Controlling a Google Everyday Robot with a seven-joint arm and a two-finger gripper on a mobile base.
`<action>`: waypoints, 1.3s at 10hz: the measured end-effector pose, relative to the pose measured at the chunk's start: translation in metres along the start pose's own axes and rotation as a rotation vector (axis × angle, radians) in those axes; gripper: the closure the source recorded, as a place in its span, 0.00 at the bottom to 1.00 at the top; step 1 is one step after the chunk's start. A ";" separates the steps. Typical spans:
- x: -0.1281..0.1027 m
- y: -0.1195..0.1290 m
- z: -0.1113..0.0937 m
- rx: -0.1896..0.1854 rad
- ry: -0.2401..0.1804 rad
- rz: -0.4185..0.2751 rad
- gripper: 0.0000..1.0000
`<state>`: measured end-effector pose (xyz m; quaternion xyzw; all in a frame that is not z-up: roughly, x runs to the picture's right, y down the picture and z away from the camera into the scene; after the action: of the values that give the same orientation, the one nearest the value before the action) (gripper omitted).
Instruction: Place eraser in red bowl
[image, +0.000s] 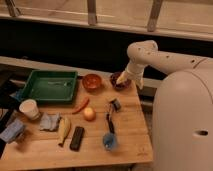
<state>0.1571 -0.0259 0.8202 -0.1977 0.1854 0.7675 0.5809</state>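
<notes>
The eraser (77, 138) is a flat black block lying on the wooden table near the front, just right of the banana (64, 129). The red bowl (92, 81) stands at the back of the table, right of the green tray. My gripper (121, 78) hangs at the end of the white arm over the darker maroon bowl (118, 82) at the back right, far from the eraser and a little right of the red bowl.
A green tray (30, 90) sits at the back left. A red chili (81, 105), an orange fruit (89, 114), a small dark object (115, 104), a black-handled brush with a blue head (109, 135), a paper cup (29, 108) and blue cloths (49, 121) lie around.
</notes>
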 end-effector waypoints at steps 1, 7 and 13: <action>0.000 0.000 0.000 0.000 0.001 0.000 0.20; 0.060 0.051 0.030 -0.029 0.080 -0.122 0.20; 0.131 0.119 0.061 -0.055 0.146 -0.281 0.20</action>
<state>0.0045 0.0818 0.8105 -0.2926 0.1767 0.6672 0.6618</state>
